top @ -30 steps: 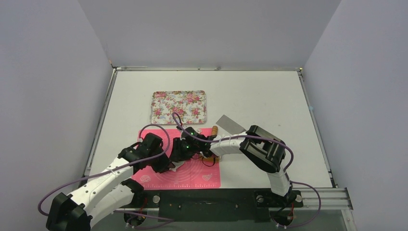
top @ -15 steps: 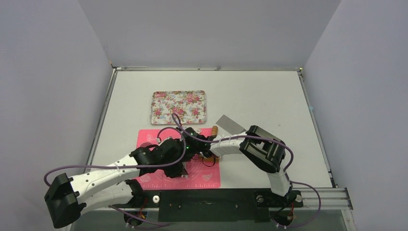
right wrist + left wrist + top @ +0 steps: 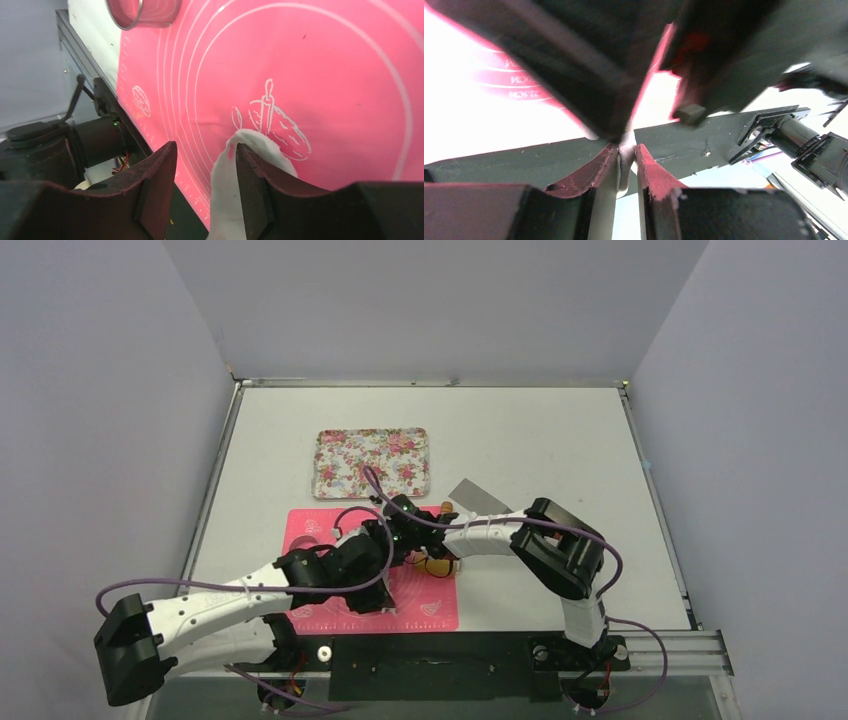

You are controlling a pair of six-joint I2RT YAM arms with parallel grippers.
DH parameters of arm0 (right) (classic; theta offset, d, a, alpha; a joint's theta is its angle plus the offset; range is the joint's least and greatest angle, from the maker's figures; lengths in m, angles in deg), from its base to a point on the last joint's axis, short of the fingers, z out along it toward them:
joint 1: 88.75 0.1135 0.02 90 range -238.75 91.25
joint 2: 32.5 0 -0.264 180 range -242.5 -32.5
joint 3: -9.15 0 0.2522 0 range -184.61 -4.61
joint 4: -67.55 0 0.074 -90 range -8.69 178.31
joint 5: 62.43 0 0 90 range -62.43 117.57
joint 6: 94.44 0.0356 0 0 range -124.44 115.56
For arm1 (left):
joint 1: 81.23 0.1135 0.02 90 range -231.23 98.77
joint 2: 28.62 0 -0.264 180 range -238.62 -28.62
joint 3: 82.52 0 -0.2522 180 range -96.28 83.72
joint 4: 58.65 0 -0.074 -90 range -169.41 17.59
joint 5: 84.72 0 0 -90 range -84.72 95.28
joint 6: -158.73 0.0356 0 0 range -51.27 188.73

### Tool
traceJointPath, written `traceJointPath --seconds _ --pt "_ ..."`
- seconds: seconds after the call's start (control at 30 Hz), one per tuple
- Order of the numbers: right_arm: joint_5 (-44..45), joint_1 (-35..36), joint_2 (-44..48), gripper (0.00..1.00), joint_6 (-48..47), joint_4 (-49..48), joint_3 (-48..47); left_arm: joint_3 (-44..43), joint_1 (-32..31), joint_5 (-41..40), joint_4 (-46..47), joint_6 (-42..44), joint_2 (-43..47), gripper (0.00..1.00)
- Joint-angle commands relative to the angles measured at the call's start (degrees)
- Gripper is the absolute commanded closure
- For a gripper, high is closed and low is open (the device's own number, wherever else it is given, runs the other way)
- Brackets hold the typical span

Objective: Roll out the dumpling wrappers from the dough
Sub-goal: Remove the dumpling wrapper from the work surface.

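Observation:
A thin white dough piece (image 3: 227, 185) hangs over the pink mat (image 3: 300, 60), stuck to the inner face of my right gripper's right finger (image 3: 250, 190). I cannot tell whether it is a round wrapper. My right gripper (image 3: 205, 150) is open around it. My left gripper (image 3: 626, 147) is just below, shut on the piece's thin white edge (image 3: 626, 156). In the top view both grippers meet over the middle of the mat (image 3: 420, 605), the left gripper (image 3: 378, 565) beneath the right gripper (image 3: 393, 538). The dough is hidden there.
A metal ring cutter (image 3: 142, 12) stands on the mat's far left part. A floral tray (image 3: 370, 462) lies behind the mat. A metal scraper (image 3: 480, 500) lies on the table to the mat's right rear. The table's dark front rail (image 3: 704, 145) is close.
My left arm has swung right from the mat's left side to its middle, under the right gripper. The right gripper has shifted slightly away from the front edge.

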Motion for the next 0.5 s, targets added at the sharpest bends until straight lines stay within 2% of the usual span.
traceJointPath --seconds 0.0,0.07,0.13,0.33,0.47 --pt "-3.9 -3.2 7.9 0.54 -2.5 -3.0 1.1 2.3 -0.1 -3.7 -6.9 -4.1 8.1 0.83" --pt "-7.4 -3.6 9.9 0.53 -3.7 -4.6 2.2 4.1 0.5 -6.0 -13.8 -7.0 11.7 0.83" --pt "-9.8 -3.7 11.4 0.52 -5.3 -4.6 3.0 5.9 1.5 -7.1 -16.9 -8.9 15.1 0.83" --pt "-12.7 -3.4 12.1 0.5 -6.9 -3.4 3.8 11.6 3.4 -4.7 -17.6 -12.0 21.6 0.83" --pt "-12.7 -1.0 10.2 0.5 -7.8 -1.0 1.9 13.7 3.5 -4.0 -15.7 -12.6 22.5 0.83"
